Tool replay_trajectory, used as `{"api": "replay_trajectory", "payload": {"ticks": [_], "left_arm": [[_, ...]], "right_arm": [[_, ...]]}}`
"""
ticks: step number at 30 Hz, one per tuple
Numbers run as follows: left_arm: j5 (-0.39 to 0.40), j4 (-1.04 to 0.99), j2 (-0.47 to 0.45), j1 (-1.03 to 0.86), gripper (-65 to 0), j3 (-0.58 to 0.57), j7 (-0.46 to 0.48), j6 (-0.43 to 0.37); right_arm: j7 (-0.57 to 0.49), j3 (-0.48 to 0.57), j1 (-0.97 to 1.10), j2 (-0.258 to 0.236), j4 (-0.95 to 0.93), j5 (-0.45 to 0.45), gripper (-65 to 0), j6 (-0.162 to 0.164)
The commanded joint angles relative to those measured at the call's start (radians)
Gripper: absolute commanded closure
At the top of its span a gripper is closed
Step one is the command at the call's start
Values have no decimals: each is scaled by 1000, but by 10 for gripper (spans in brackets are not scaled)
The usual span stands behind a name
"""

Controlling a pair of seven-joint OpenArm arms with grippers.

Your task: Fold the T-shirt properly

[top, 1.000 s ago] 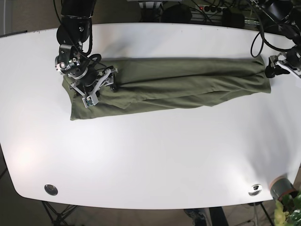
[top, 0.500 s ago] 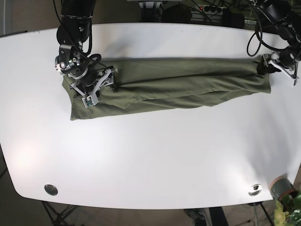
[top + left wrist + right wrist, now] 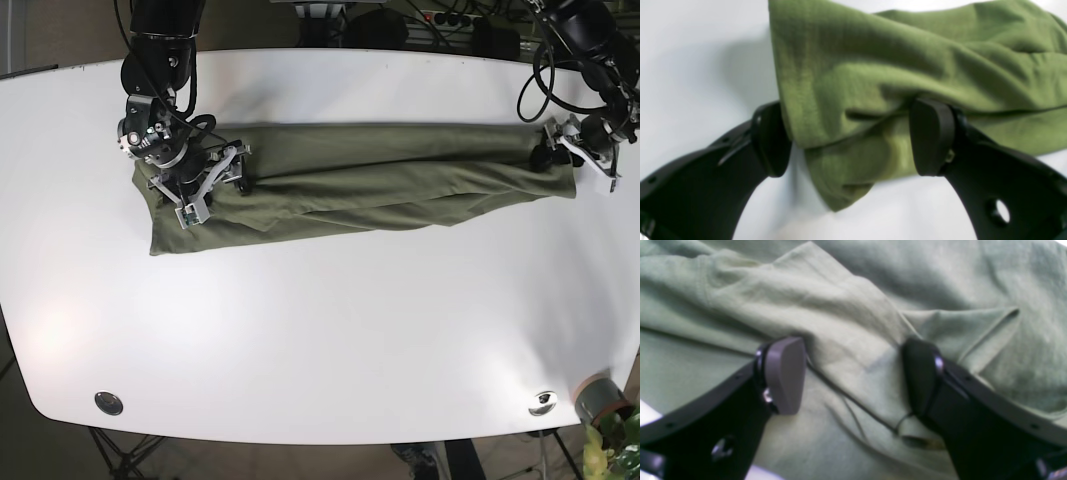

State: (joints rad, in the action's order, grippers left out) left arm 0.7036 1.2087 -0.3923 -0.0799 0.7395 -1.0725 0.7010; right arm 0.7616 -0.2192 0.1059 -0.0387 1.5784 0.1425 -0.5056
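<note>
On the white table, the green T-shirt lies stretched out; both the left claw and right claw gape wide, straddling cloth at opposite ends.

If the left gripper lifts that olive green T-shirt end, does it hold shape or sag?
The olive green T-shirt will probably sag: its end droops in soft folds between the open left gripper fingers. It looks light and thin. The layers creased under the right gripper may slide apart.

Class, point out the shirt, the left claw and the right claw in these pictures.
shirt (image 3: pixel 400 180), base view, middle of the cloth.
left claw (image 3: pixel 850 140), left wrist view, gap between its tips.
right claw (image 3: pixel 853 373), right wrist view, gap between its tips.
</note>
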Motion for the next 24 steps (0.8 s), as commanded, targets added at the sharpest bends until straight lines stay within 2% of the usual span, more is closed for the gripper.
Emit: {"api": "replay_trajectory", "payload": {"ticks": [1,6,8,12,13,16,20,24], "left_arm": [[-20,-28,-15,16,-500,-4,-25,-3],[-20,-54,-18,19,-496,-4,-28,-3],[-20,-54,-18,19,-456,-4,-31,-3],[-20,-54,-18,18,-233,-4,-33,-3],[-20,-54,-18,18,-157,-4,-33,-3],[-20,-54,-20,21,-43,-5,-33,-3],[-20,-23,-23,22,-25,-5,-31,-3],[-20,92,-33,18,-24,-4,-35,-3]], "right_arm": [[60,-4,7,-3,-3,-34,-444,15],[60,-4,7,-3,-3,-34,-444,15],[60,-4,7,-3,-3,-34,-444,15],[60,-4,7,-3,-3,-34,-444,15],[60,-4,7,-3,-3,-34,-444,15],[60,-4,5,-3,-3,-34,-444,15],[60,-4,2,-3,-3,-34,-444,15],[60,-4,2,-3,-3,-34,-444,15]]}}
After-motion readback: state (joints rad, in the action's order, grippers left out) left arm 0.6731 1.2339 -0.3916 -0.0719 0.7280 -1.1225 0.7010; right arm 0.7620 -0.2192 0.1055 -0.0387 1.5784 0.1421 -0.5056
